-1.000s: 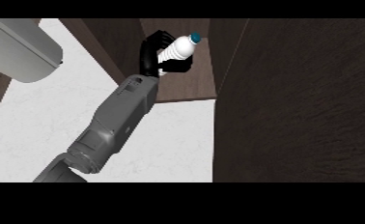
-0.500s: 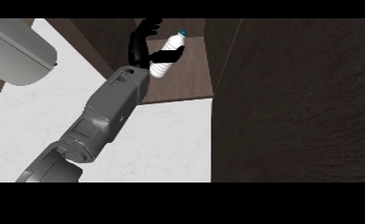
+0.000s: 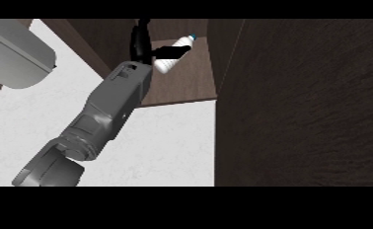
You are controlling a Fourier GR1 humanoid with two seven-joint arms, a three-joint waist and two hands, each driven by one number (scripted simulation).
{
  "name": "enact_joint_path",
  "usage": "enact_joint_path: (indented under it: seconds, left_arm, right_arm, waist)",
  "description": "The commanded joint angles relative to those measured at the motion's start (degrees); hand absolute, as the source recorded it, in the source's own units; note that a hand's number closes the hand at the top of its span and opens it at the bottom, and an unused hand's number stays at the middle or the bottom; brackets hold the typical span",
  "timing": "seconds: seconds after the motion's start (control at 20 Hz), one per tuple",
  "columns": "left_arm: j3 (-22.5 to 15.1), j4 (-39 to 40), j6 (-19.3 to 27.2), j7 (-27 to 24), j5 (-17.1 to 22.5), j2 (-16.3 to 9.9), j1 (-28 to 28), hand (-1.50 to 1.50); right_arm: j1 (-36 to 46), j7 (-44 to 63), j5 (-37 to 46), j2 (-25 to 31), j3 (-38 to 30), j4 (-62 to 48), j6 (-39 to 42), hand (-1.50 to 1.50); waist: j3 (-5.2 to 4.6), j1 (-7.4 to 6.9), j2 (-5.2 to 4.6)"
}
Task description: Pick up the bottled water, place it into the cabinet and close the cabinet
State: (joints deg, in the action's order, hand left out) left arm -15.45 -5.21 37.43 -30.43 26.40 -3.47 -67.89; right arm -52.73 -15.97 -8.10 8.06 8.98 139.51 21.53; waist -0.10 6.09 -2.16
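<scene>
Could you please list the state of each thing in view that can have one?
Water bottle: inside the cabinet, tilted, cap pointing up and right, no longer held by the hand.
Cabinet: open, with its door swung out at the right.
Left hand: reaching into the cabinet, thumb and fingers open beside the bottle.
Right hand: not in view.
</scene>
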Motion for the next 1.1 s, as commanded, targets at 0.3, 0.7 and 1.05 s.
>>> enact_joint_path:
  seconds: [0.3,0.7,1.05]
  left_arm:
    - [5.29,-5.47,-13.93,-7.76,4.08,-0.63,-1.17,-1.5]
    - [6.67,-6.76,-16.89,-9.38,4.14,3.01,0.39,-1.5]
    - [0.83,-17.08,-16.03,-7.81,6.44,3.45,8.4,-1.5]
  right_arm:
    - [-2.4,0.81,-3.69,0.6,-0.21,3.45,1.43,-1.5]
    - [-5.04,0.56,-0.96,-0.6,2.05,4.07,1.54,-1.5]
    - [-4.87,6.46,-5.92,0.94,-0.14,8.82,0.63,-1.5]
  waist:
    - [-0.03,-1.14,0.47]
    - [0.06,-3.78,1.76]
    - [0.07,-4.09,2.38]
